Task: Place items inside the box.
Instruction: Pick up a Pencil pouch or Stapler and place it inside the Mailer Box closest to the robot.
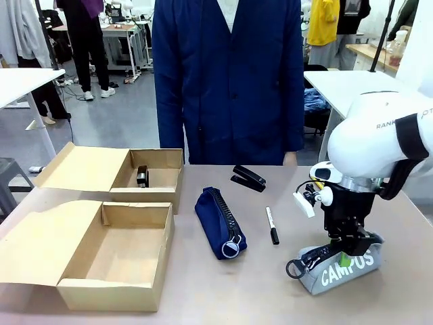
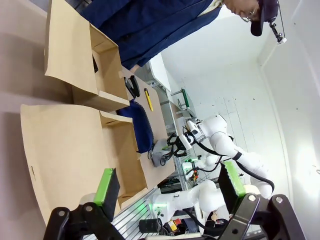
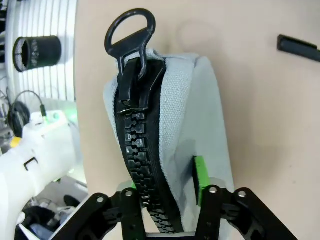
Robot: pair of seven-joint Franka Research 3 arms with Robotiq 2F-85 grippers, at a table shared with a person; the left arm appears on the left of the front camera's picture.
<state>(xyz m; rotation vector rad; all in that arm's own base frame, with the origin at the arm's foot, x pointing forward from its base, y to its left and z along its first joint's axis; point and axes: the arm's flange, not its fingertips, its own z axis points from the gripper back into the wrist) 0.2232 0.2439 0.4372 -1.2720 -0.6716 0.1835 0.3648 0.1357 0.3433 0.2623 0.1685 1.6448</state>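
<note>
My right gripper [image 1: 346, 256] is shut on the top of the grey "CAMPUS" pouch [image 1: 338, 269], which rests on the table at the front right. In the right wrist view its green pads [image 3: 200, 175] pinch the pouch [image 3: 200, 100] beside the black zip. Mid-table lie a navy pouch [image 1: 220, 220], a white-and-black marker [image 1: 271, 225] and a black stapler [image 1: 249, 178]. Two open brown cardboard boxes stand at the left. The far box [image 1: 159, 193] holds another black stapler [image 1: 142, 175], and the near box [image 1: 111, 298] is empty. My left gripper [image 2: 170, 185] is open and points nearly level, out of the front view.
A person in a navy coat [image 1: 226, 81] stands at the table's far edge, facing me. Both boxes have their lid flaps folded out to the left. Bare tabletop lies between the near box and the navy pouch.
</note>
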